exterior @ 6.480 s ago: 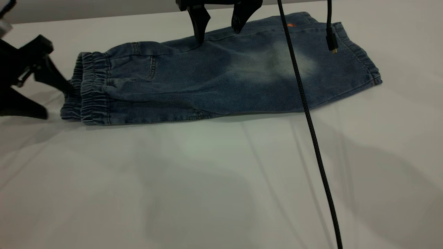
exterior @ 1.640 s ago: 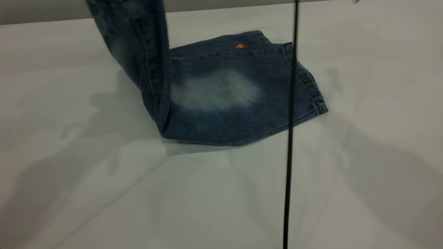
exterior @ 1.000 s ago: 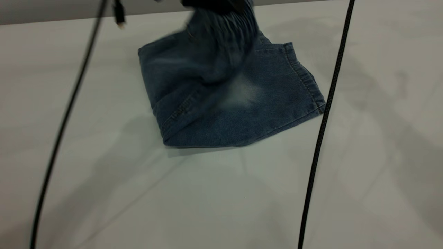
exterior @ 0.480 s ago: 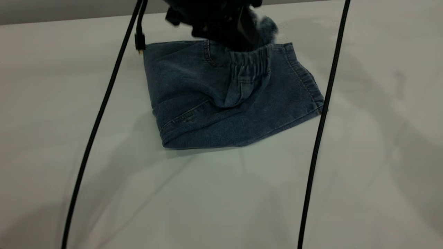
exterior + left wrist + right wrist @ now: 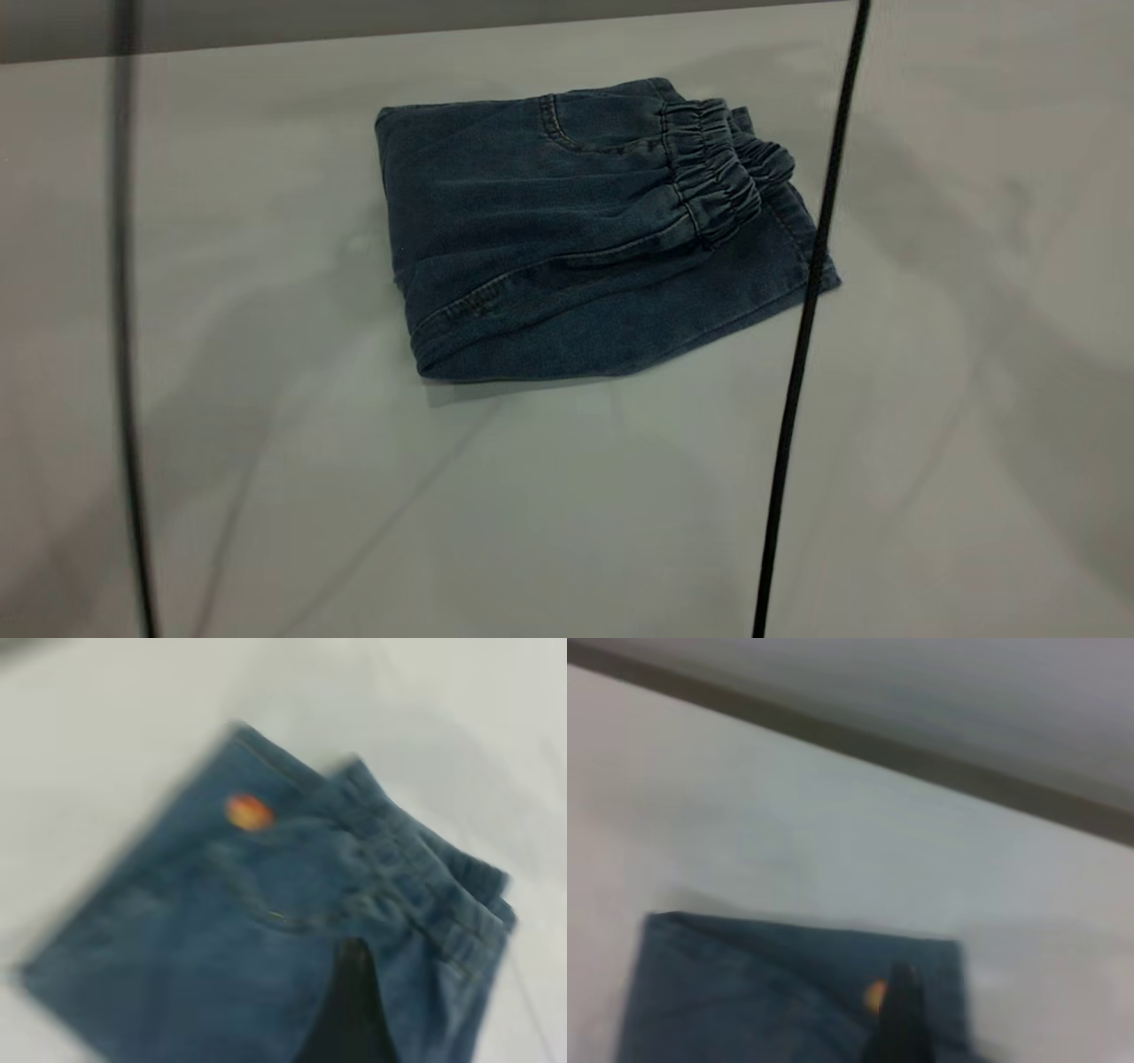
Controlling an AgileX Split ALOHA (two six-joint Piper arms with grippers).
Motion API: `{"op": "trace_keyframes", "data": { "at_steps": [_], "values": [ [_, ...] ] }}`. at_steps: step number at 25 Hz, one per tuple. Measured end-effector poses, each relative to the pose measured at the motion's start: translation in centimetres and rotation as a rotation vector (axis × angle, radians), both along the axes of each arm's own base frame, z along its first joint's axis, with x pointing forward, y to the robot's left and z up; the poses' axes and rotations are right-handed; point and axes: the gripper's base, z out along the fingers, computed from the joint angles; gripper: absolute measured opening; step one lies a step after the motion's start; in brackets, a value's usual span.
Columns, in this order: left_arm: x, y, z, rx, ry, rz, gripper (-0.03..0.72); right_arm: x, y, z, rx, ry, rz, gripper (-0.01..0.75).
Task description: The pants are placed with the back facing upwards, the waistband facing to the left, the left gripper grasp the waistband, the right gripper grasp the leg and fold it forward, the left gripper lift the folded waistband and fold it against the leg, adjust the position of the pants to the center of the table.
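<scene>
with both folds made, the pants [image 5: 585,230] lay as a compact stack on the counter [image 5: 567,514], waistband [image 5: 713,173] on top; both tools were open and held nothing.

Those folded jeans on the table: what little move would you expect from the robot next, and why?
Probably a gentle nudge toward the table's middle. The denim pants already lie folded, the elastic waistband doubled over the leg, with nothing gripping them. They sit near the far edge, so only centring seems left.
</scene>
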Motion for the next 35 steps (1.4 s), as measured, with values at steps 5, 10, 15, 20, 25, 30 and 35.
{"op": "trace_keyframes", "data": {
  "at_steps": [5,10,15,20,25,30,35],
  "values": [
    [-1.8,4.7,6.8,-0.044,-0.188,0.110,0.535,-1.1,3.2,-3.6,0.072,0.143,0.151,0.534],
    [-3.9,7.0,10.7,-0.073,-0.298,0.161,0.535,-2.2,4.2,-8.9,0.015,0.311,0.185,0.534],
    [-3.5,6.8,10.1,-0.067,-0.279,0.157,0.535,-4.3,5.6,-13.1,-0.068,0.442,0.228,0.528],
    [-3.4,6.8,10.0,-0.069,-0.277,0.159,0.535,-6.2,7.6,-16.7,-0.159,0.507,0.319,0.517],
    [-3.6,6.7,9.8,-0.064,-0.249,0.143,0.536,-6.4,7.9,-20.0,-0.257,0.559,0.253,0.515],
    [-3.6,6.7,9.7,-0.063,-0.244,0.139,0.536,-6.5,7.9,-22.3,-0.266,0.618,0.190,0.504],
    [-3.7,6.6,9.7,-0.062,-0.233,0.133,0.536,-6.6,7.8,-23.8,-0.265,0.661,0.127,0.480]
  ]
}}
